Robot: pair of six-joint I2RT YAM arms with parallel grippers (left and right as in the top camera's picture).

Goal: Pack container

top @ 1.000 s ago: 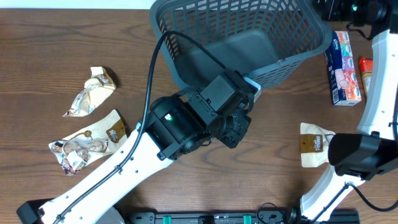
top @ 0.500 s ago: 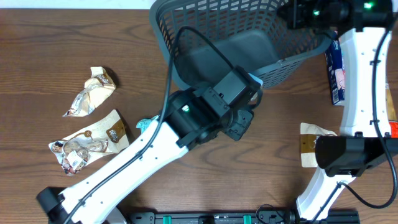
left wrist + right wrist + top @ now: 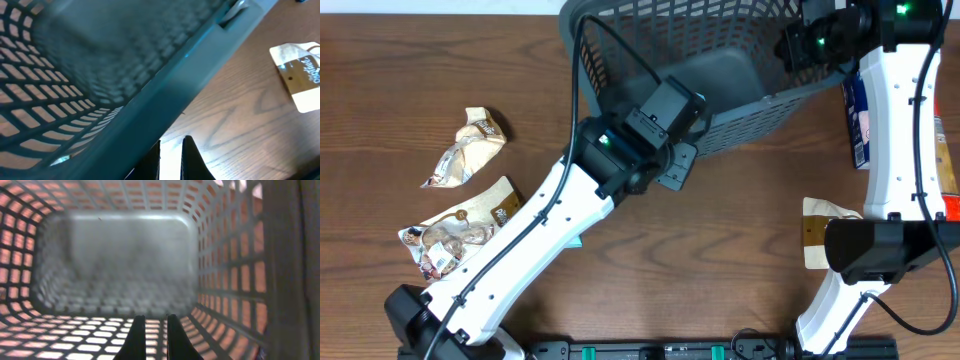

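Observation:
The container [image 3: 588,50], a large dark grey lattice basket, sits tilted at the table's far middle. My left gripper [image 3: 680,175] is just outside its near wall. In the left wrist view its fingers [image 3: 171,142] are nearly together with nothing between them, right beside the basket's thick rim [image 3: 200,75]. My right gripper [image 3: 796,45] is at the basket's right end. In the right wrist view its fingers [image 3: 156,320] are close together over the lattice wall [image 3: 225,255], looking into the bare basket.
Two crumpled brown-and-white snack packets [image 3: 470,145] [image 3: 460,230] lie at the left. Another packet [image 3: 825,232] lies at the right, also in the left wrist view [image 3: 300,75]. A teal packet [image 3: 572,240] peeks from under my left arm. A blue-and-pink box [image 3: 860,110] stands right of the basket.
My left gripper has moved down and left along the basket's near wall. My right arm has swung in from the far right corner to the basket's right end.

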